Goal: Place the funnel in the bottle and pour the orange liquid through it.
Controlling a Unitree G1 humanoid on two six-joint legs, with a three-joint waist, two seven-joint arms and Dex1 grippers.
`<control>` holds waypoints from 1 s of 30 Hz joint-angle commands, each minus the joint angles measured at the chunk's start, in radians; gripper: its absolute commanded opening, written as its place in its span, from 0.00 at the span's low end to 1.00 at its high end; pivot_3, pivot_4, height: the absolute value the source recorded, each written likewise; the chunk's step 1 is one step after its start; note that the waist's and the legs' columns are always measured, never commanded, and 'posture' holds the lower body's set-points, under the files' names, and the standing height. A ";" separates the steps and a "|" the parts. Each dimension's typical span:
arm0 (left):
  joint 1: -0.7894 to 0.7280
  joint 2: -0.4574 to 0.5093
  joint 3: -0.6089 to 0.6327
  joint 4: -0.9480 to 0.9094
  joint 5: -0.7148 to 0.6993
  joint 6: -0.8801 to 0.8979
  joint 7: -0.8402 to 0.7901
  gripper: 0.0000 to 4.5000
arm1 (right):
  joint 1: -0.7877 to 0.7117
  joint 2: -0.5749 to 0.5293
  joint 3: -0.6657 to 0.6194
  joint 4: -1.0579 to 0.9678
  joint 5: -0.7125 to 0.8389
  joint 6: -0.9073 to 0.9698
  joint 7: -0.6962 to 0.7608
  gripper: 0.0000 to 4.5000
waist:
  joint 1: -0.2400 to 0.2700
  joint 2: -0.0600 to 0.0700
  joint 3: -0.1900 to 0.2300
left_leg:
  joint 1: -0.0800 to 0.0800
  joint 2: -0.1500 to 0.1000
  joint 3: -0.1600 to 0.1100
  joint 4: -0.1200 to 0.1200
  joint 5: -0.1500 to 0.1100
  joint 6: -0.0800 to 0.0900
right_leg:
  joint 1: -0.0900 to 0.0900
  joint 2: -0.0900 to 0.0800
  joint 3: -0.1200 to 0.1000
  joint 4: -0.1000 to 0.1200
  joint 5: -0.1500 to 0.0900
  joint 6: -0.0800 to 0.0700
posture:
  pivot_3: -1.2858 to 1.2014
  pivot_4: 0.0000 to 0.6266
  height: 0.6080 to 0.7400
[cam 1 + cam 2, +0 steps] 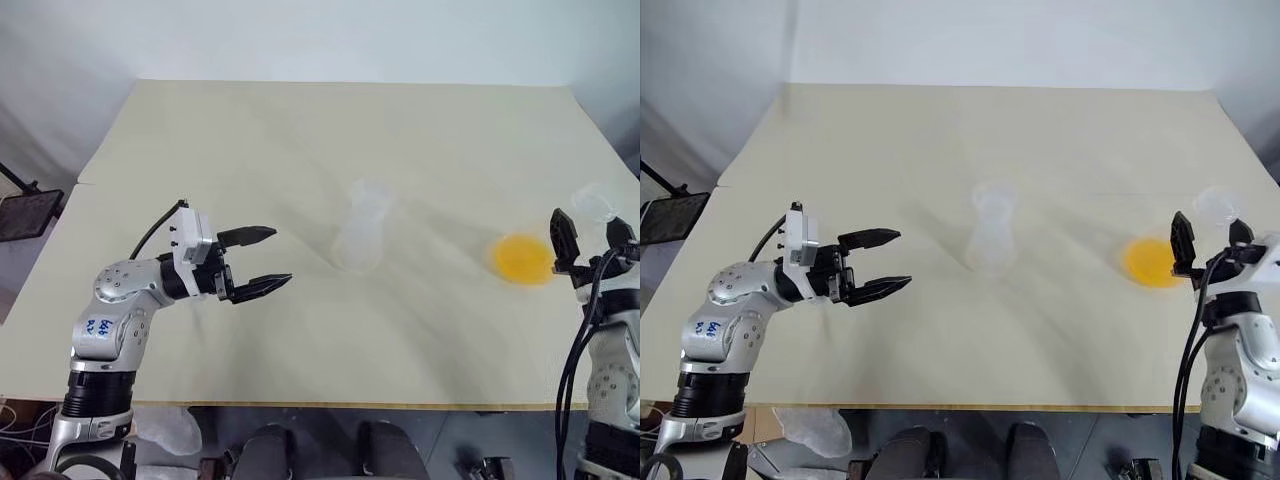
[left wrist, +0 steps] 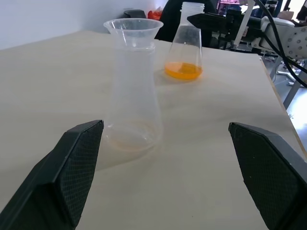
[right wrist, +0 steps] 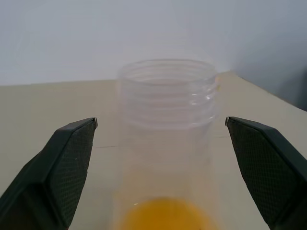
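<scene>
The wide beige table [image 1: 300, 180] fills the frame. There are two clear conical vessels on it: the empty see-through bottle [image 1: 360, 240] at the centre, with one clear plastic funnel [image 2: 133, 29] already seated in its mouth, and a second flask [image 2: 184, 52] at the right edge, holding the bright orange liquid [image 1: 522, 258]. So I judge that the pouring step is now in hand. The right gripper [image 1: 592, 238] has its two black fingers spread wide on either side of this flask, gripping nothing yet; next it must close on the neck. The left gripper [image 1: 258, 262], at lower left, is also wide open and empty.
</scene>
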 commanded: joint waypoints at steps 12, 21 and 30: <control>0.006 -0.031 0.001 -0.057 -0.011 -0.051 0.043 1.00 | -0.165 -0.043 0.014 0.162 -0.026 -0.030 0.038 0.77 | 0.001 0.000 0.000 | 0.000 0.000 0.001 0.000 0.000 0.000 | -0.001 0.000 0.001 0.000 0.000 0.000 | 0.52 0.24 1.00; 0.017 -0.039 -0.001 -0.056 -0.006 -0.079 0.060 1.00 | -0.172 -0.037 0.027 0.159 -0.026 -0.046 0.064 0.56 | -0.001 0.000 0.000 | 0.000 0.001 0.002 0.000 0.000 0.000 | -0.001 0.001 0.001 0.000 0.000 0.000 | 0.52 0.24 1.00; -0.039 -0.066 -0.004 -0.001 -0.003 -0.105 0.103 1.00 | -0.299 -0.076 0.207 -0.029 -0.050 0.212 0.008 0.56 | -0.007 0.001 0.001 | 0.000 0.002 0.002 0.000 0.000 0.000 | -0.003 0.001 0.002 0.001 0.000 0.000 | 0.52 0.24 1.00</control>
